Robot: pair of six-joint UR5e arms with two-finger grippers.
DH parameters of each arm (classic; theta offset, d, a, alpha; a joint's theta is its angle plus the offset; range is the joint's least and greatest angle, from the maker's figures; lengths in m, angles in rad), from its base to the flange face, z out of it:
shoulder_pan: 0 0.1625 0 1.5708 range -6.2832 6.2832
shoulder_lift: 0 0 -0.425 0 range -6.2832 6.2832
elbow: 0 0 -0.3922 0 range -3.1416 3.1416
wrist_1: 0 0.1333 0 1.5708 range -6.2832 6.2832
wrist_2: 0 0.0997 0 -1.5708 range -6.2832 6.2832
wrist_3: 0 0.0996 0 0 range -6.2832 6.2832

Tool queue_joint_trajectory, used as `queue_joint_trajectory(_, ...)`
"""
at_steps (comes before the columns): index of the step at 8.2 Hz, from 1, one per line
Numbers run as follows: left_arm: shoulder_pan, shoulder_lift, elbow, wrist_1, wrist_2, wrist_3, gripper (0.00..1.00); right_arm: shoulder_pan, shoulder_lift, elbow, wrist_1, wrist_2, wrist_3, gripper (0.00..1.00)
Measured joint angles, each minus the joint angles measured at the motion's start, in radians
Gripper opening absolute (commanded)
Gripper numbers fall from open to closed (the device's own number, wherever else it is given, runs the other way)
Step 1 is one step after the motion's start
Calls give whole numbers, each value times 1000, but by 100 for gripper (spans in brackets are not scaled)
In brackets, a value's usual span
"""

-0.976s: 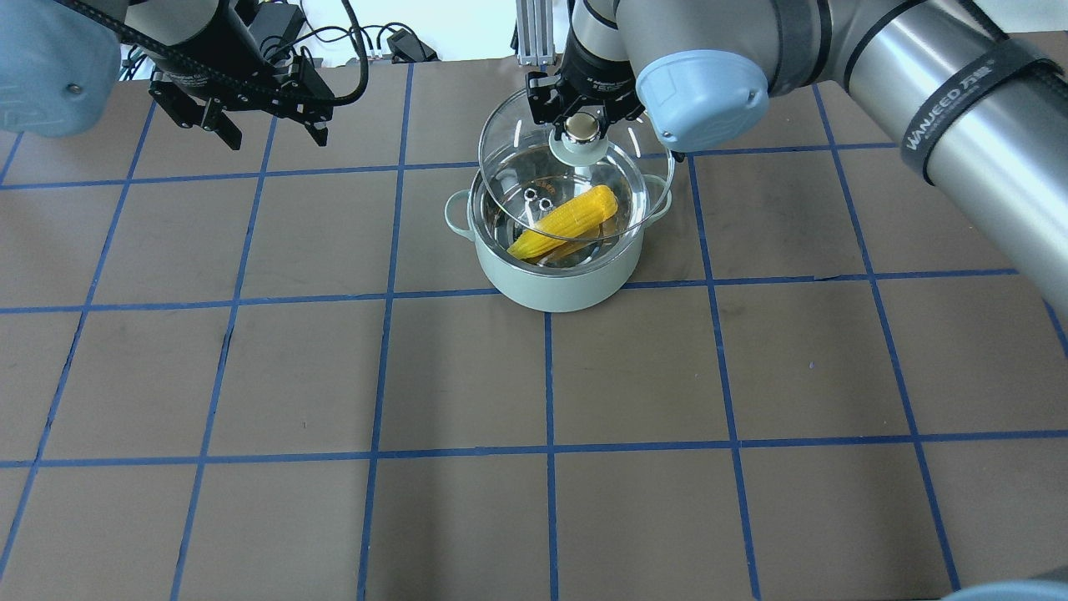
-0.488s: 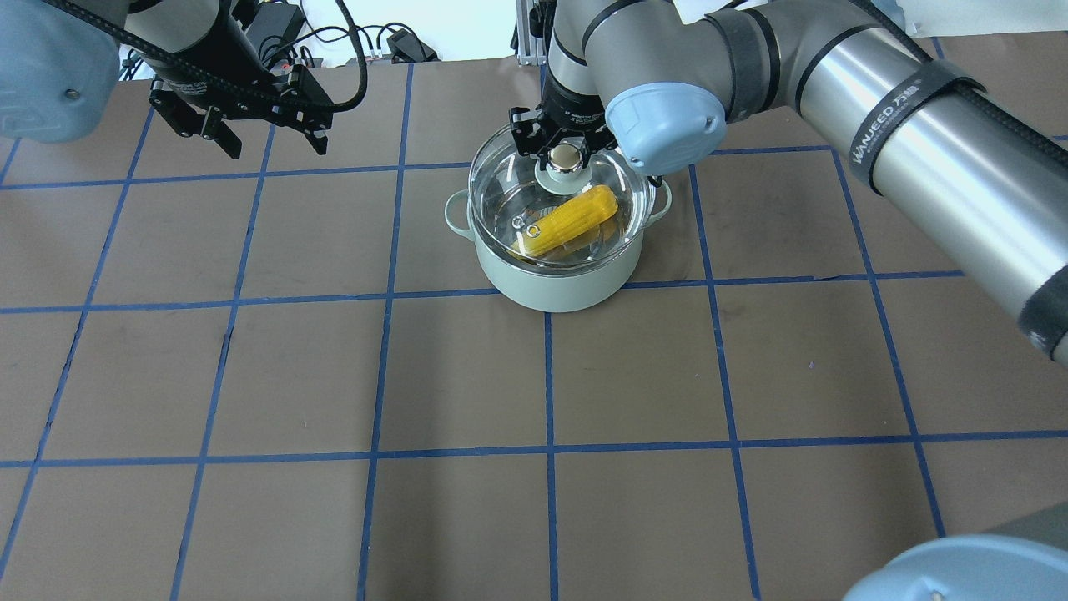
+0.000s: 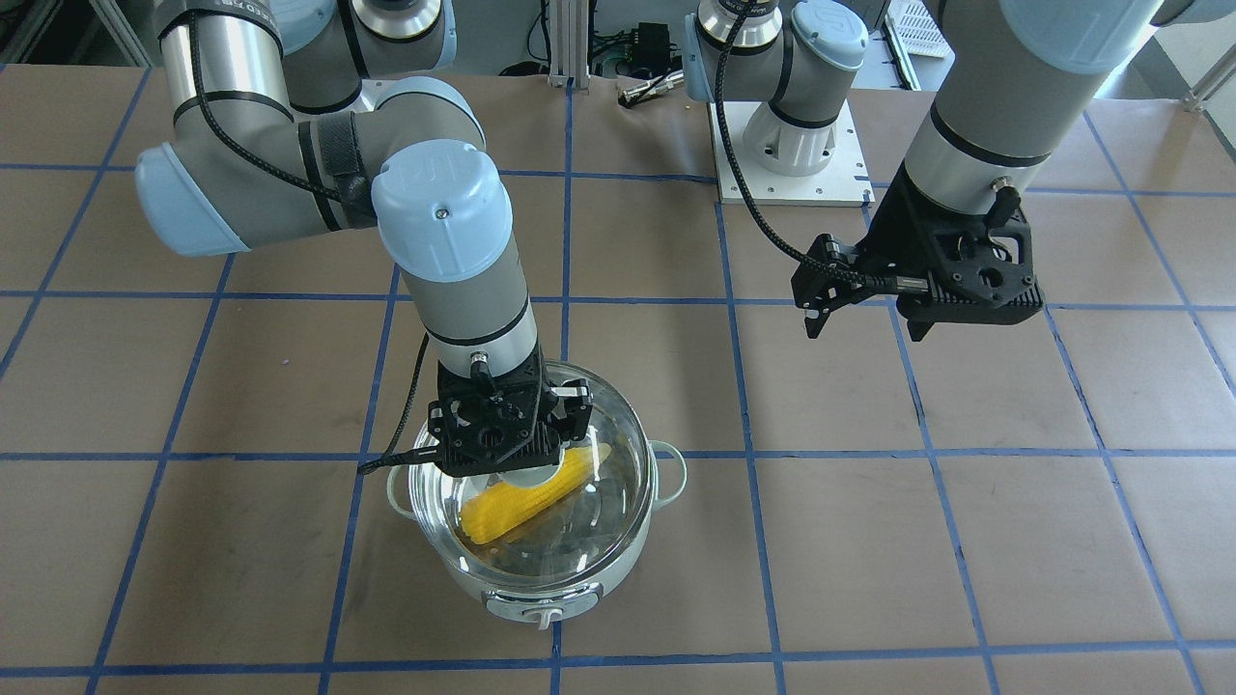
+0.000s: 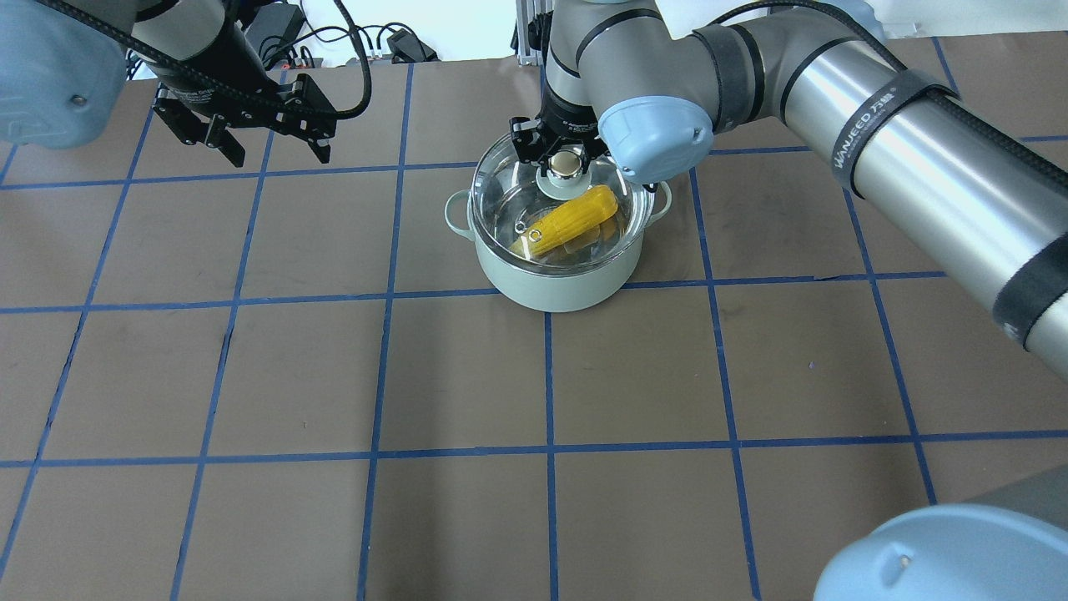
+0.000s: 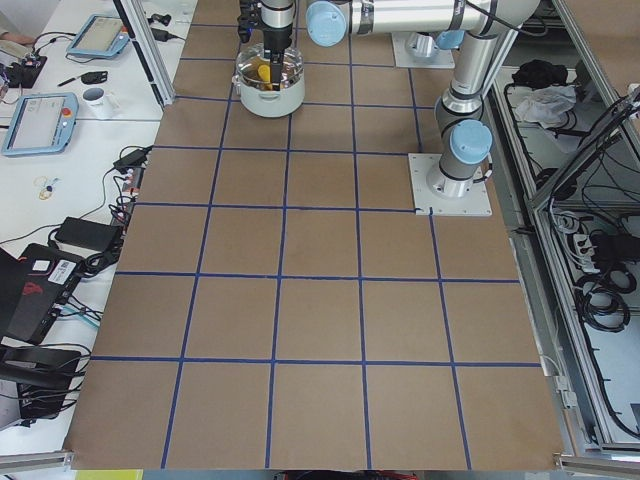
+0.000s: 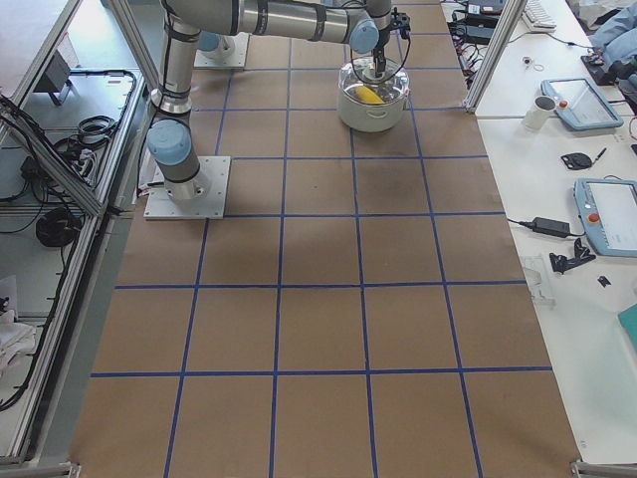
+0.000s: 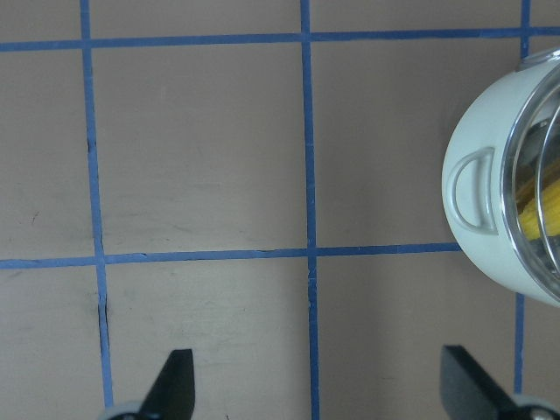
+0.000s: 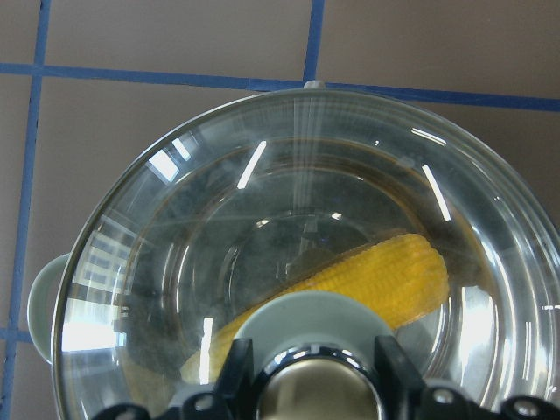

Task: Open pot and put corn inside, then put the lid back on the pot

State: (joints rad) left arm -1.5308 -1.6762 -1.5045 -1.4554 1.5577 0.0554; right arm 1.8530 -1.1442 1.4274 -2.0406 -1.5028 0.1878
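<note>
The lid (image 4: 511, 190) has come down since a second ago. Back then it was high and tipped over the far side of the pot (image 4: 551, 288). Now we see it low and flat over the pot's mouth. The right arm came down with it, and the left gripper (image 4: 279, 154) has hardly moved.

The right gripper (image 4: 565, 159) is closed on the lid's knob (image 8: 315, 398), with one black finger on each side of the shiny cap. The glass covers the whole round top of the pot. We cannot tell if the lid sits on the rim or is just above it.

The corn (image 4: 576, 219) is inside the pot, under the glass. It lies on a slant, with its fat end toward the robot's right and its thin end toward the robot's left.

The pot stands on the brown table (image 4: 334, 376) with blue lines, on the side far from the robot. Its little dial (image 3: 543, 611) faces away from the robot.

The left gripper is open, with its two fingers wide apart, and it holds nothing. It hangs over bare table on the robot's left of the pot, well apart from it. In the left wrist view we see one loop handle (image 7: 475, 188) of the pot at the edge
</note>
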Motion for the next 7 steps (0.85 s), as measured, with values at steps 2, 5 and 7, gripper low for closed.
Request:
queue_joint_trajectory(2, -4, 3, -11, -1, 1, -1, 100, 0, 7, 1, -8, -1, 2, 12)
queue_joint_trajectory(5, -7, 47, -15, -58, 1, -9, 100, 0, 12, 1, -14, -1, 2, 12)
queue_joint_trajectory(7, -7, 66, -16, -80, -1, -12, 100, 4, 13, 3, -16, -1, 9, 12)
